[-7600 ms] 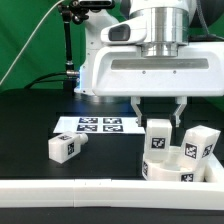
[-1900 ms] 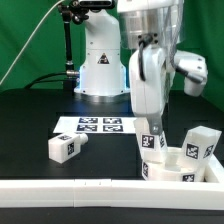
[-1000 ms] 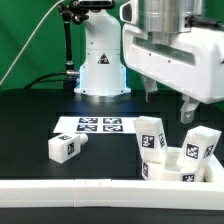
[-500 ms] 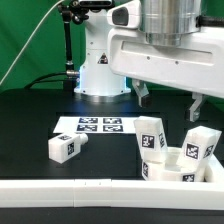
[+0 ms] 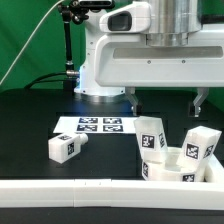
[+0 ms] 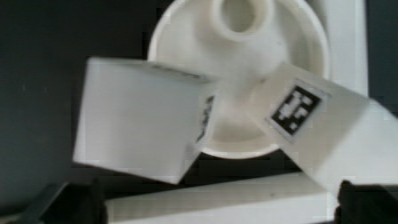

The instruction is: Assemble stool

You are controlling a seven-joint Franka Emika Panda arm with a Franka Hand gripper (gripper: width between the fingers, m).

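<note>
Up from the leg it was down beside a moment ago, the gripper [image 5: 167, 99] now hangs above the seat [image 5: 165, 172], its jaws spread wide and holding nothing. A black worktop [image 5: 30, 120] fills the scene, with a green curtain [image 5: 25, 40] behind it. One long white rail [image 5: 90, 190] runs along the worktop's front edge, and one marker board [image 5: 98, 125] lies flat mid-table.

There is one seat and three legs. The seat sits just behind the rail, toward the exterior view's right. Two legs stand on it, long axes roughly upright: the leaning leg [image 5: 152, 136] tips slightly to the exterior view's left, and the second leg [image 5: 201, 143] is beside it. The loose leg [image 5: 63, 147] lies on its side, well apart, in front of the marker board.
</note>
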